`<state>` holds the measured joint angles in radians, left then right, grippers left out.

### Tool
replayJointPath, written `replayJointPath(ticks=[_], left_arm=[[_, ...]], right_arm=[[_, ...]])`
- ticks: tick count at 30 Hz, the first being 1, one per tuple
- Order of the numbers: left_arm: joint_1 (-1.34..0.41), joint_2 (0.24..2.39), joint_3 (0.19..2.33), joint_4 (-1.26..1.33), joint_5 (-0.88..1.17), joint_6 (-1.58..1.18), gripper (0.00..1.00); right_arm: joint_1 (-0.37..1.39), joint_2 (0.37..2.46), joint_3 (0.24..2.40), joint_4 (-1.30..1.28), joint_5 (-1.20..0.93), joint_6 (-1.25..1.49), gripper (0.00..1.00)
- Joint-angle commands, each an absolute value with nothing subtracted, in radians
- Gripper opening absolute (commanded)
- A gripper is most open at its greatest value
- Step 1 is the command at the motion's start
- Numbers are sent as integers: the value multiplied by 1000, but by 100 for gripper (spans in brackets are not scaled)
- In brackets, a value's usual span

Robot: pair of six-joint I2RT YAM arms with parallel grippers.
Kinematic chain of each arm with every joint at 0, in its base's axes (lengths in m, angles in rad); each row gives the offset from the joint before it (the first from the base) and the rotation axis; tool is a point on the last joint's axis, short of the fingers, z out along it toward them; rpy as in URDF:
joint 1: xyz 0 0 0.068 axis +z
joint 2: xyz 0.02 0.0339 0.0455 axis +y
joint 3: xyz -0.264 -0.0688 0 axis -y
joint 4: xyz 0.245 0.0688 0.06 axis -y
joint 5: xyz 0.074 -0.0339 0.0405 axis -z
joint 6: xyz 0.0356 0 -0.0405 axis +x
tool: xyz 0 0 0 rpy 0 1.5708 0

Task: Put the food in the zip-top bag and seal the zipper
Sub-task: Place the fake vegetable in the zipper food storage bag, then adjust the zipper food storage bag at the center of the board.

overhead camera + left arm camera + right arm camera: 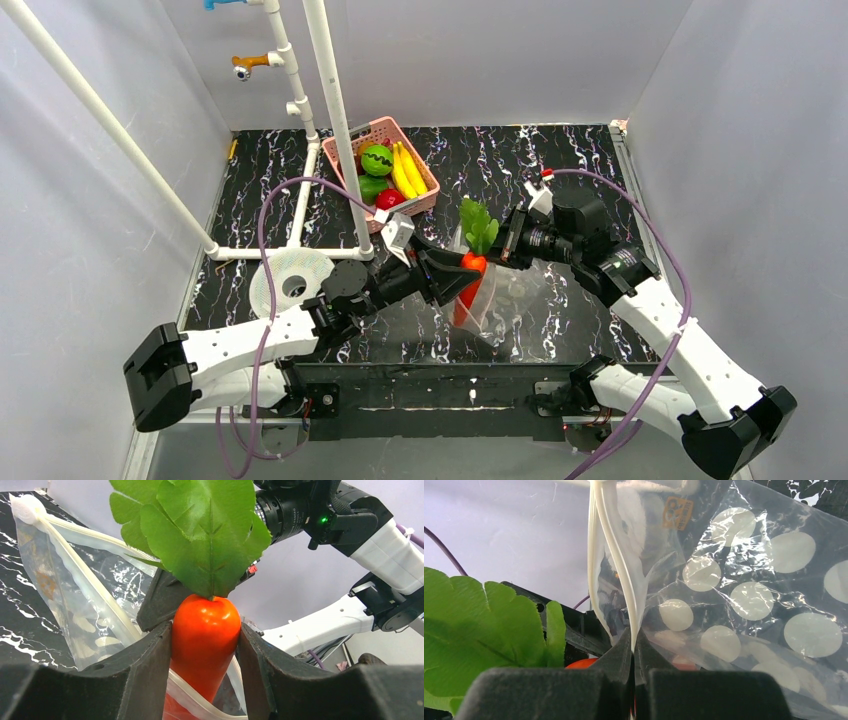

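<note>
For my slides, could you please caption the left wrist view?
Left gripper clamps the leafy carrot, its tip inside the mouth of the zip-top bag.

carrot (204,640): glossy orange-red, green leaves on top, upright, lower half down inside the open mouth of the zip-top bag (515,300). Bag is clear, crinkly, white-dotted, mouth end raised at mid-table; zipper (616,545) is a whitish strip, unsealed. green round ones (376,159), bananas (405,172) and red piece (389,199) sit in the pink basket (415,204).

A pink slotted basket (415,205) sits at the back of the black marbled worktop (560,160), beside a white pipe frame (336,110). A white tape roll (315,270) lies flat near the frame's front rail.
</note>
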<state>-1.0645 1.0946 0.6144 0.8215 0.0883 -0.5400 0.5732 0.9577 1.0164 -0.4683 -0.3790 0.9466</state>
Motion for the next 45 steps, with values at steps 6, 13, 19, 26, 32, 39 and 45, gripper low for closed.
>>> replayJointPath(ticks=[6,13,19,26,32,39,45], left_arm=[[-1076,1073,632,794,52,-536,8],[-1077,1120,656,923,110,-627,26],[-1077,982,653,694,48,-597,62],[-1077,850,812,148,-75,-616,95],[-1077,869,922,-131,-119,-658,60],[-1079,964,971,-162,-136,-729,55],[-1083,1007,1014,-179,-292,-722,70]], right_arm=[[566,930,1040,-405,-396,953,1],[566,961,1025,-347,-458,995,1],[566,951,1054,-395,-412,957,1],[567,962,1084,-437,-393,909,1],[566,971,1086,-425,-400,908,1],[566,977,1077,-419,-405,911,1],[568,974,1061,-431,-394,896,1]])
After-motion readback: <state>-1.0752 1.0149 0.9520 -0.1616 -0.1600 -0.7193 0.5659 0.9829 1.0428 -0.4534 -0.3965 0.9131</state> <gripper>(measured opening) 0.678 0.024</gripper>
